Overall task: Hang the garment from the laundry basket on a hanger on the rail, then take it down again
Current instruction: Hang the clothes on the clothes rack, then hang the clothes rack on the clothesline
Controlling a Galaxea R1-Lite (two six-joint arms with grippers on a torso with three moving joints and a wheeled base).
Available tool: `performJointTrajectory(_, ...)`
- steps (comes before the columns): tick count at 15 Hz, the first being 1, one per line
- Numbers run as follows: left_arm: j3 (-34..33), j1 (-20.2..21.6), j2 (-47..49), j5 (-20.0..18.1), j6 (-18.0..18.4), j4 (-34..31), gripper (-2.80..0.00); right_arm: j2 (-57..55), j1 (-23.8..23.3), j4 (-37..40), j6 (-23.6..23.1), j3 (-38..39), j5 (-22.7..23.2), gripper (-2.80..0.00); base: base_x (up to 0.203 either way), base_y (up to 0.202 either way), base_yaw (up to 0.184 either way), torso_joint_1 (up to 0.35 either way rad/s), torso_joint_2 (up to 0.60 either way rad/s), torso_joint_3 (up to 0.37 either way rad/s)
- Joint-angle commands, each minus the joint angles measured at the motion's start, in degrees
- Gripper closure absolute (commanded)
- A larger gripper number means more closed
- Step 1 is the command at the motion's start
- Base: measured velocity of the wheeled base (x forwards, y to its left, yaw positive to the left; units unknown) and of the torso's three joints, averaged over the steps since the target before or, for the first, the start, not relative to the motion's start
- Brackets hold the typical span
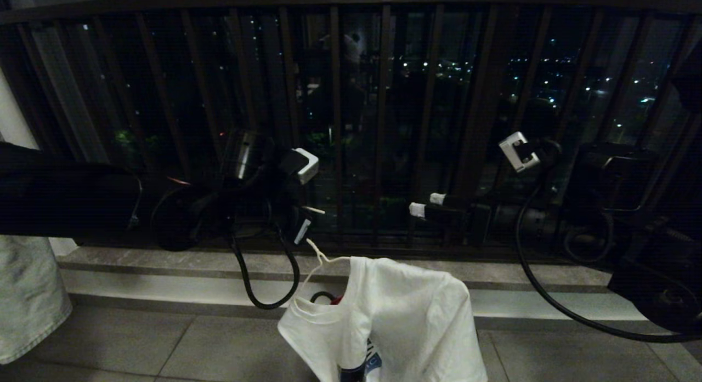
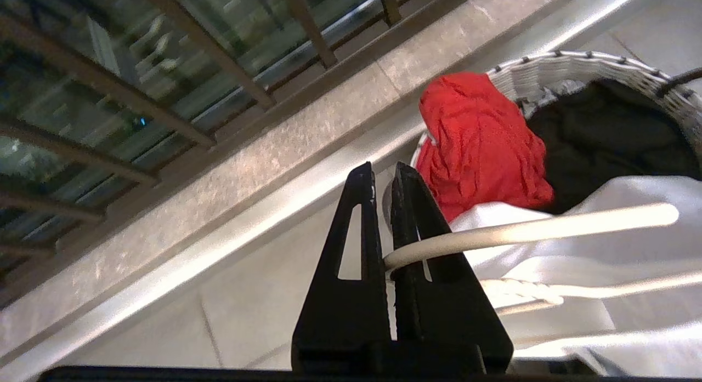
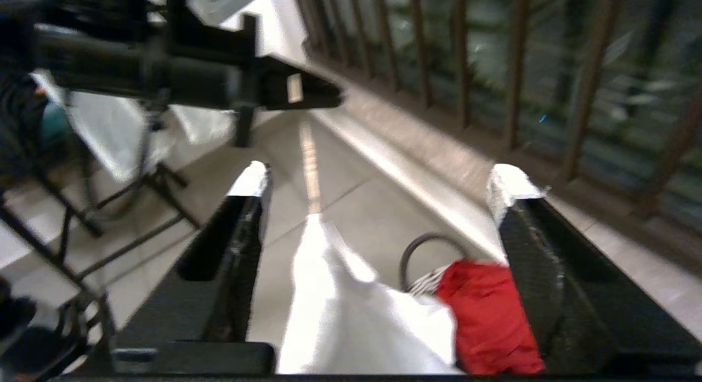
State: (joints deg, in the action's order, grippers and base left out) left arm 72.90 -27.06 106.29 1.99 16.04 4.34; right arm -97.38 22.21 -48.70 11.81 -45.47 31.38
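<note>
My left pincer (image 2: 384,217) is pinching the thin, slippery hanger (image 2: 526,228) wire while my right pincer (image 3: 378,195) is gaping empty over the limp, light T-shirt (image 1: 406,311).

Two black arms, left arm (image 1: 71,195) thick and matte, right arm (image 1: 614,206) blocky, white-cased camera boxes on both wrists, looping black cables, left gripper (image 2: 384,228) with slotted black fingers, right gripper (image 3: 378,190) black with white-taped tips
</note>
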Motion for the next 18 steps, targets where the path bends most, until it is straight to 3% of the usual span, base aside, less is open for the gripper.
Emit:
performJointTrajectory(1,6.05,-0.11,-2.44,1.88,-0.02,-9.19,0.00,2.02,-1.08,-0.12,0.20,-0.36,0.25,0.00,0.000,0.000,0.000,0.000,0.00,0.000)
performJointTrajectory(4,7.91,-0.84,-4.46,4.60,-0.71,-12.34,0.00,3.48,-1.28,-0.16,2.07,-1.11,0.22,0.00,0.000,0.000,0.000,0.000,0.00,0.000)
performJointTrajectory(6,7.51,-1.45,-6.20,4.49,-4.82,-12.37,0.00,4.95,-1.54,-0.17,2.61,-0.82,-0.08,0.00,0.000,0.000,0.000,0.000,0.00,0.000)
performJointTrajectory(7,7.16,-1.48,-7.82,3.79,-7.23,-12.32,0.00,5.70,-1.56,-0.11,2.74,-0.51,-0.09,0.00,0.000,0.000,0.000,0.000,0.00,0.000)
performJointTrajectory(9,4.82,-1.48,-11.26,-2.11,-10.91,-12.26,0.00,7.08,-1.77,0.03,2.75,-0.48,-0.27,0.00,0.000,0.000,0.000,0.000,0.00,0.000)
performJointTrajectory(10,2.89,-1.52,-12.19,-3.88,-11.30,-12.29,0.00,7.68,-2.09,-0.14,2.57,0.51,-1.04,0.00,0.000,0.000,0.000,0.000,0.00,0.000)
performJointTrajectory(12,2.98,-2.04,-13.21,-4.01,-11.13,-12.57,0.00,7.40,-2.30,-0.08,2.69,-0.46,-3.47,0.00,0.000,0.000,0.000,0.000,0.00,0.000)
performJointTrajectory(18,3.21,-3.77,-12.76,-3.92,-10.69,-12.52,0.00,6.14,-3.05,-0.52,2.10,-0.68,-3.40,0.00,0.000,0.000,0.000,0.000,0.00,0.000)
